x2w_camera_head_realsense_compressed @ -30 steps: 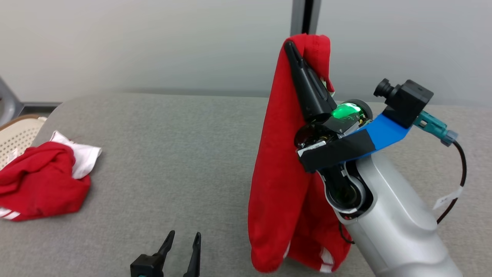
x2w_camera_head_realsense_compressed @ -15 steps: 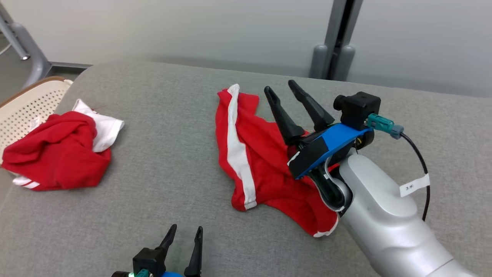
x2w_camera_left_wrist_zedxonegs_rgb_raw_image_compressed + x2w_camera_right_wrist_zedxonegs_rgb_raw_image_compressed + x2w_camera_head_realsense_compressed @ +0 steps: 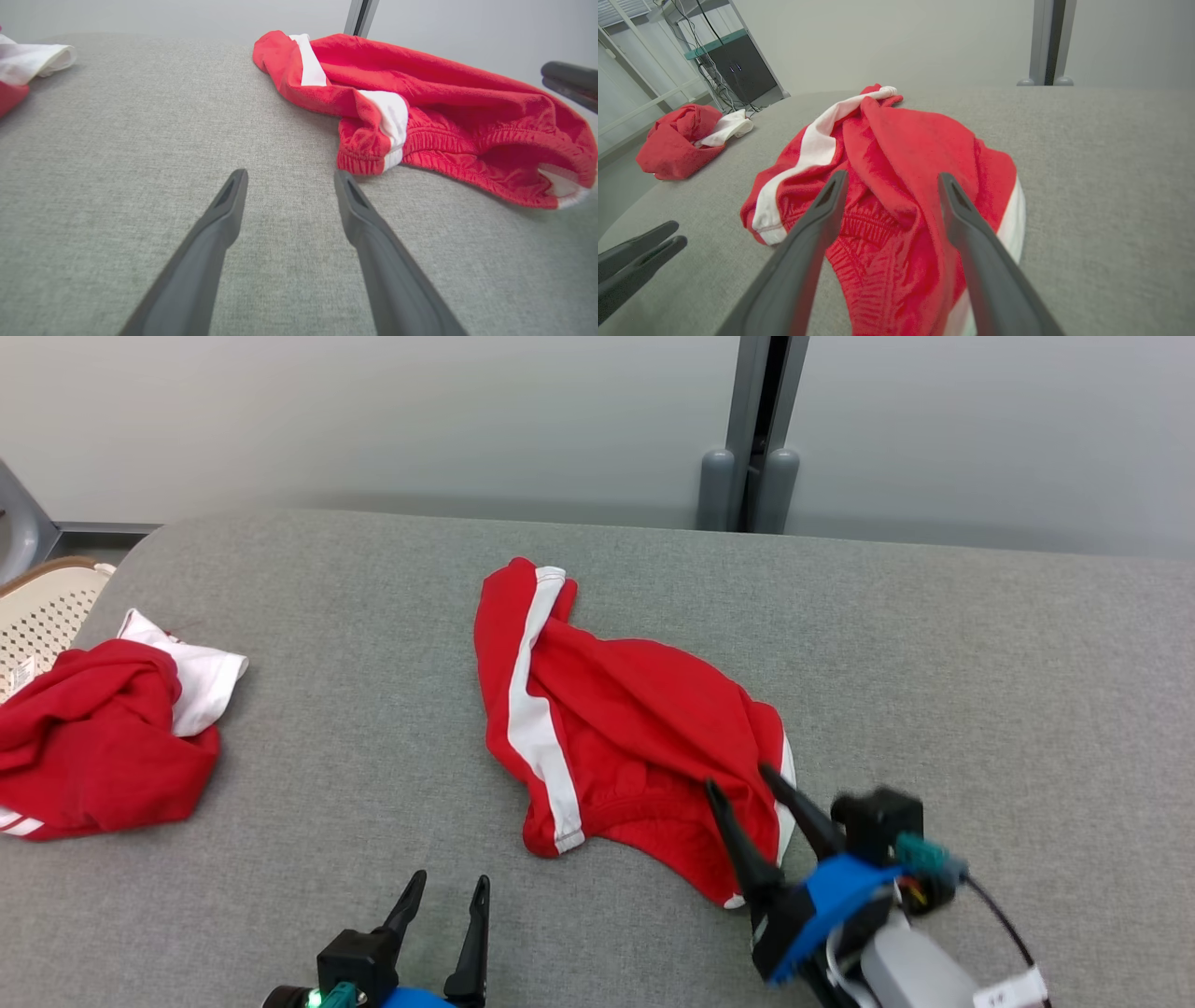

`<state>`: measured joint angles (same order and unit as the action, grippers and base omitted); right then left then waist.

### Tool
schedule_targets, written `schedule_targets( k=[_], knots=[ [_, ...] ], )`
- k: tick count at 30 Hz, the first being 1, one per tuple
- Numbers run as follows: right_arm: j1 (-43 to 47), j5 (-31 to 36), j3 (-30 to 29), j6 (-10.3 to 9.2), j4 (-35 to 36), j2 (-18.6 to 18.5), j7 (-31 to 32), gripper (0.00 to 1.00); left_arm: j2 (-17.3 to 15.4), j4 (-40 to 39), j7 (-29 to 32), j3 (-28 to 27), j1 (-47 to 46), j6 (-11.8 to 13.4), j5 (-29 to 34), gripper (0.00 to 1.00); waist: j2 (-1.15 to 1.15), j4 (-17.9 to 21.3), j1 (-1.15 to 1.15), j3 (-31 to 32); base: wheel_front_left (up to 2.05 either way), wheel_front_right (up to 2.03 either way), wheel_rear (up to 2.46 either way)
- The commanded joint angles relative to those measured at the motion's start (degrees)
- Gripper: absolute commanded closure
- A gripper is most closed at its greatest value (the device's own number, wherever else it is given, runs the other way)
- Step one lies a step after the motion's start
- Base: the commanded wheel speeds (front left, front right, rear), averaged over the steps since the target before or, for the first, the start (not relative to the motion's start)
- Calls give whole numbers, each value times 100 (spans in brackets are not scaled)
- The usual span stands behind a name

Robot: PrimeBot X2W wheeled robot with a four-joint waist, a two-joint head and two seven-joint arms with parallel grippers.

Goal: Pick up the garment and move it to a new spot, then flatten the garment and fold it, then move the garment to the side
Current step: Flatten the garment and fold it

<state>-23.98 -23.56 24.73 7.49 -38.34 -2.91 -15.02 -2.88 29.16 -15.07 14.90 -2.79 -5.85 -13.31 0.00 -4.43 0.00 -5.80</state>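
Because the head view's bottom edge cuts through both arms, you get little of either beyond the fingers. Nearest you, the left gripper (image 3: pixel 449 881) hangs over bare desk (image 3: pixel 934 663), fingers apart and nothing between them. The right gripper (image 3: pixel 739 778) is smeared with blur in the head view. Its wrist view shows its fingers spread wide and empty over the garment's gathered waistband, but you cannot tell whether the tips touch the cloth.

The garment (image 3: pixel 635 719), red with a white side stripe, lies crumpled near the middle of the desk, just ahead of the right gripper. Its folds hide how the layers sit beneath. From the left wrist, its far side runs off toward the right edge, where the other arm's fingers are cut off.

Well apart to the left, a second heap of red and white cloth (image 3: pixel 93 747) sits at the desk's edge, partly out of frame. Beyond it a pale perforated basket (image 3: pixel 42 616) is mostly cut off, so you cannot make out what it holds.
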Motion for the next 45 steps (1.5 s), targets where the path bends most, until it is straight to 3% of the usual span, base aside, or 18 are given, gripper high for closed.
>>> schedule_targets(
  k=[1, 9, 15, 20, 27, 35, 39, 45],
  knots=[
    [284, 46, -93, 0, 6, -7, -20, 0, 1, -18, -15, -47, -24, 10, 25, 0, 0, 16, 0, 7, 0, 0, 0],
    [1029, 681, 183, 0, 383, -2, -20, 0, -1, 1, -15, -81, 64, -24, 69, 0, 0, 24, 0, 4, 0, 0, 0],
    [897, 879, 600, 0, 704, -5, -21, 0, 0, -13, -15, -4, -56, -37, 39, 0, 0, -146, 0, -87, 0, 0, 0],
    [664, 1017, 750, 0, 482, -10, -20, 0, 1, -20, -15, 7, -93, -25, 44, 0, 0, -330, 0, -176, 0, 0, 0],
    [763, 1861, 95, 0, 66, -8, -20, 0, 1, -40, -15, -32, -31, 4, 10, 0, 0, -392, 0, -212, 0, 0, 0],
    [1594, 2968, -1010, 0, 794, -15, -20, 0, 2, -78, -15, -38, -40, 1, -13, 0, 0, -213, 0, -190, 0, 0, 0],
    [1853, 3112, -1084, 0, 934, -5, -20, 0, 0, -71, -15, -11, -101, -9, -23, 0, 0, -157, 0, -203, 0, 0, 0],
    [1664, 2740, -889, -1, 645, -5, -20, 0, 1, -49, -15, 9, -134, -24, 22, 0, 0, -164, 0, -224, 0, 0, 0]
  ],
)
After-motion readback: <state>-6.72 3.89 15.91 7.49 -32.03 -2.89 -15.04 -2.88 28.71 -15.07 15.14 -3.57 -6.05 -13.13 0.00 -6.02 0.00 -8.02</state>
